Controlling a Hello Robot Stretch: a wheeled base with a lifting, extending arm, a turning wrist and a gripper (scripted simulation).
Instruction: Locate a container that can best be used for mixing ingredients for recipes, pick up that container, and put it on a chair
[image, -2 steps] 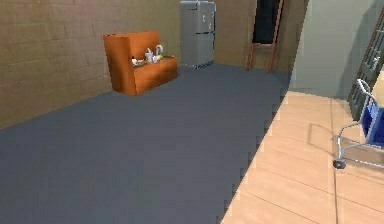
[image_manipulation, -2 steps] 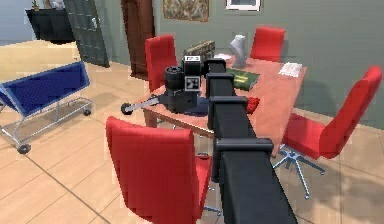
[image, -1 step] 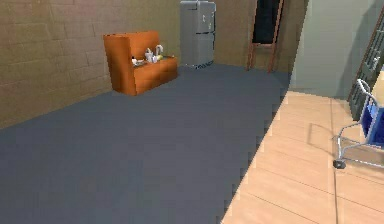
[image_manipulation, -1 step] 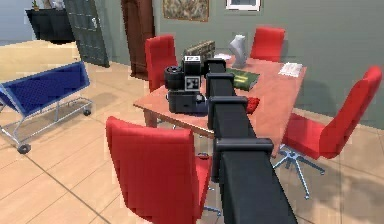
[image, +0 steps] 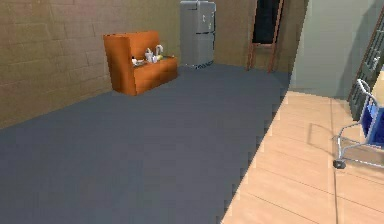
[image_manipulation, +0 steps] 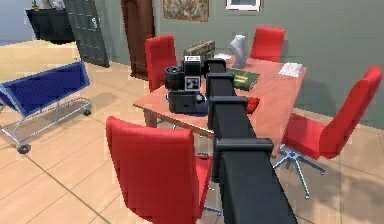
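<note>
End effector (image_manipulation: 176, 82) over the table (image_manipulation: 283, 98); whether it holds anything, I cannot tell. Likely the search step: next, find the container.

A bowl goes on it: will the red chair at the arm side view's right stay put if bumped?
Likely not: the red chair has a splayed grey base, so it may roll or swivel; tipping seems unlikely.
</note>
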